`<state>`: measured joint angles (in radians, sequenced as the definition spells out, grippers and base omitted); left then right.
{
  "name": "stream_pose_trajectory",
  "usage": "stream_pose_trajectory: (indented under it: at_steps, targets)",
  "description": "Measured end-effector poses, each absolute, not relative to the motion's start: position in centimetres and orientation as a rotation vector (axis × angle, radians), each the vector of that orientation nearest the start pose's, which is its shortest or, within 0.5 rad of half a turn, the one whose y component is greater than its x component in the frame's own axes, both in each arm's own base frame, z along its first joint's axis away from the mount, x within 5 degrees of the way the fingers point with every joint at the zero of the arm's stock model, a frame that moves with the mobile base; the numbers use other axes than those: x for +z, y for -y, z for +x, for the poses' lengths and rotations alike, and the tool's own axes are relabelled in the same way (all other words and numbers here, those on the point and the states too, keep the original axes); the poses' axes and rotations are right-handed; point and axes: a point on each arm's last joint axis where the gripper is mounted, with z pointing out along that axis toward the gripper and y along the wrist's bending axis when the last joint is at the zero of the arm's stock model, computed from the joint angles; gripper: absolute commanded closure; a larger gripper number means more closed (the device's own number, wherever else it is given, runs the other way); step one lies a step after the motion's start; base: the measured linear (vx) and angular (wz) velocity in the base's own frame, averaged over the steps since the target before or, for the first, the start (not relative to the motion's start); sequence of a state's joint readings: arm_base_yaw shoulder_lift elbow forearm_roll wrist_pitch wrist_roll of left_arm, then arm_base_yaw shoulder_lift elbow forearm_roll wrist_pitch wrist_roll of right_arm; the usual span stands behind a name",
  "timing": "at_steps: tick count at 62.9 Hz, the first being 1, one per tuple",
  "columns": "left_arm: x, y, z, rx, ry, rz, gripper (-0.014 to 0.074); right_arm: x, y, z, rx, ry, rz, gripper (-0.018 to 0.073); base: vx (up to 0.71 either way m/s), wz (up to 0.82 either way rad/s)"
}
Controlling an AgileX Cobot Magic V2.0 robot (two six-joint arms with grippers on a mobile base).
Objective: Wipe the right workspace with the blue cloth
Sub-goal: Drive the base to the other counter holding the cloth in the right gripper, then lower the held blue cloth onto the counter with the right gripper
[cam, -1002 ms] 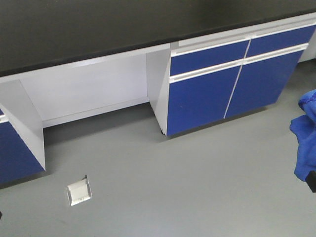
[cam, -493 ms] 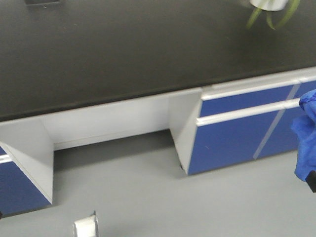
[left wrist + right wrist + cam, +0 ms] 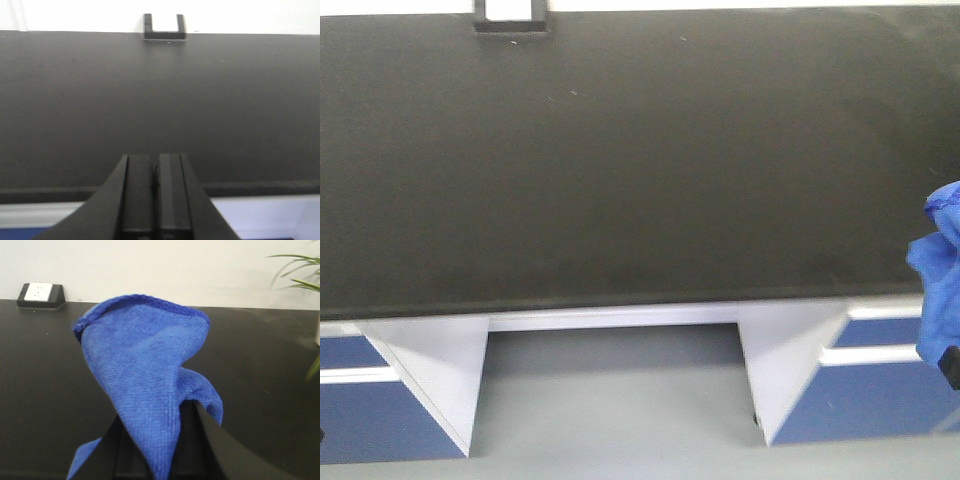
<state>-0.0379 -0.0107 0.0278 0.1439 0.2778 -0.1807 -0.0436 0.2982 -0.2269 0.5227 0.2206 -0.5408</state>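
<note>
Slack fabric is the main worry. The blue cloth (image 3: pixel 150 380) stands in a loose peak above the right gripper (image 3: pixel 165 440), whose fingers are mostly buried under it but look clamped on its lower folds. A thin tail hangs off to one side. The cloth is held in the air at the front edge of the right workspace (image 3: pixel 640 170), well apart from the outlet box (image 3: pixel 510 20), which sits at the back edge. It is not touching the benchtop.

If the arm comes down as it is, only a bunched corner may meet the surface, or the hard fingers may scrape it instead. Drag across the matte top could also tug the cloth out of the pinch, since how deep the grip goes is hidden.

A stroke carried back toward the outlet box risks the loose tail catching on its raised body. A sweep the other way, far from the outlet box, nears the plant (image 3: pixel 300 275), whose leaves could be brushed or knocked.

The left gripper (image 3: pixel 155 195) is pressed together with nothing in it. It hovers at the front edge, facing the outlet box — in the path of any wide pass.
</note>
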Motion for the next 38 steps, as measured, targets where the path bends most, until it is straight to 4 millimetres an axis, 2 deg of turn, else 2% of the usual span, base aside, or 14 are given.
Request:
stream_pose_trajectory:
  at_steps: [16,38]
  targets:
    - [17.95,-0.15,5.49,-0.023,-1.775,-0.032,0.0602,25.29,-0.65,8.12,0.043,-1.745,-0.067,0.0564,0.3,0.18]
    - [17.95,-0.15,5.49,-0.023,-1.775,-0.032,0.0602,25.29,-0.65,8.12,0.043,-1.745,-0.067,0.0564,0.18,0.01]
